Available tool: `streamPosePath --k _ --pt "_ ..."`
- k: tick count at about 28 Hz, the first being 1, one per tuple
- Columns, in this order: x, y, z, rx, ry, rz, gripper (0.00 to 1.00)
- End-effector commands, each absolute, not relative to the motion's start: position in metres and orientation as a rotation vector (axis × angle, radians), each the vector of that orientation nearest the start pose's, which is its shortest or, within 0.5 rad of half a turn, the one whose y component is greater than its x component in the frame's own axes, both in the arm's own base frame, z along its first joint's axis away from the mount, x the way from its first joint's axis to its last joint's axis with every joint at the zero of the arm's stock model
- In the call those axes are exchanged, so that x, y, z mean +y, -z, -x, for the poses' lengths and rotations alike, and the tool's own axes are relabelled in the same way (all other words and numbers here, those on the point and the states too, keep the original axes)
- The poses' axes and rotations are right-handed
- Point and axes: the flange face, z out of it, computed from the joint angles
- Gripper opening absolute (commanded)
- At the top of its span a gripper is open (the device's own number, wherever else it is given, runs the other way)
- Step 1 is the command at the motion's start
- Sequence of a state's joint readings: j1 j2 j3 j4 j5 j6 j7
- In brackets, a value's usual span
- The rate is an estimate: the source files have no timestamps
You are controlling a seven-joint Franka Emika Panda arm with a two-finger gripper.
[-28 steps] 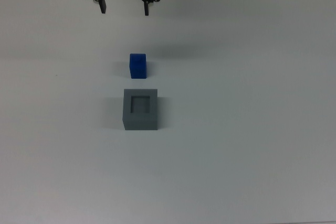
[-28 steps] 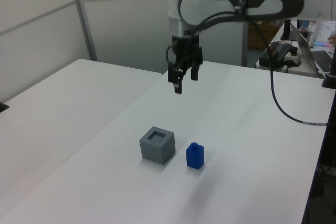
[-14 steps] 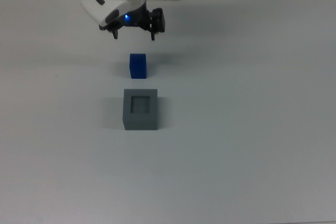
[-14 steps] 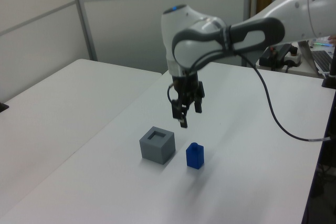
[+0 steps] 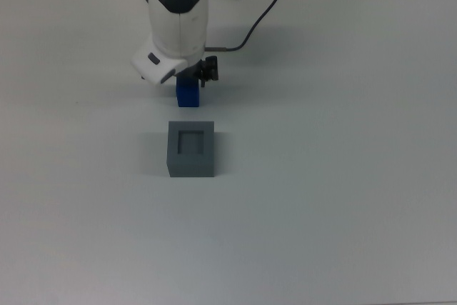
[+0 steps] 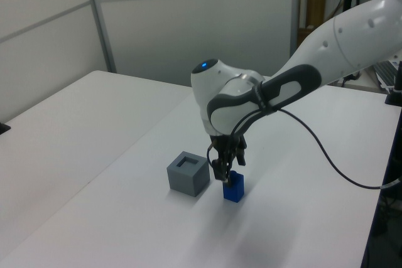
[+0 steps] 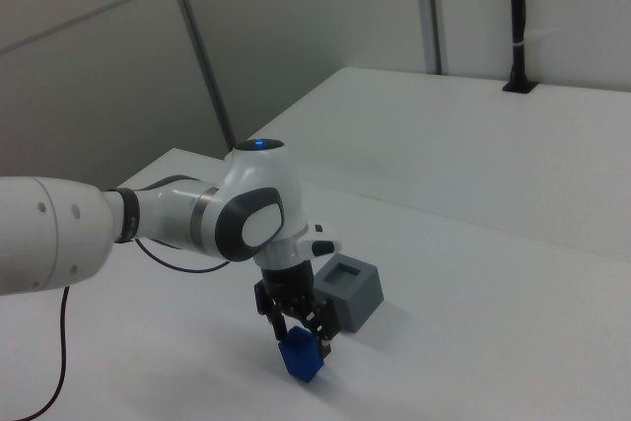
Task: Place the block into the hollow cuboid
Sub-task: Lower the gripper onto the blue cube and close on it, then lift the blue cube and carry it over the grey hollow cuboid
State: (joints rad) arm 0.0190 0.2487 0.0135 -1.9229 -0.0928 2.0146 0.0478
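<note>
Two fingers [image 7: 301, 335] sit apart astride the block [image 7: 302, 359] on the bench [image 5: 343, 198] — centre them, then clamp squarely; the hollow cuboid [image 5: 191, 148] waits at the top view's six o'clock.

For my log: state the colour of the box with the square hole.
Matte grey hollow cuboid; clearest in the top view.

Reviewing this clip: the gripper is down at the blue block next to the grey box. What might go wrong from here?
1. The gripper sits at the top of the block, so a shallow grasp may let it slip or tilt on lifting.
2. The hollow cuboid stands close by; its square hole looks only slightly wider than the block, so a tilted or off-centre block could catch on the thick rim.
</note>
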Motion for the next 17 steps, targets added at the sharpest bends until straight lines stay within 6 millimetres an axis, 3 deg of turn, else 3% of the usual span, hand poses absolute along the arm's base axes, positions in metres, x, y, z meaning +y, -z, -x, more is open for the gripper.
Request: streamPosePath --k 1,5,8,9,13,14,17 --pt "0.0301 -0.3524 -0.5910 -0.130 -0.223 3.223 1.00" --pt "0.0361 -0.3519 -0.5898 -0.139 -0.234 3.221 0.99" --pt "0.0368 -0.3534 -0.5883 -0.141 -0.241 3.221 0.86" --pt "0.0367 -0.3539 -0.5876 -0.143 -0.248 3.221 0.71" --pt "0.0366 -0.3538 -0.5874 -0.143 -0.251 3.220 0.37" --pt "0.0357 -0.3537 -0.5873 -0.143 -0.254 3.220 0.19" --pt "0.0355 -0.3581 -0.5854 -0.143 -0.261 3.219 0.00"
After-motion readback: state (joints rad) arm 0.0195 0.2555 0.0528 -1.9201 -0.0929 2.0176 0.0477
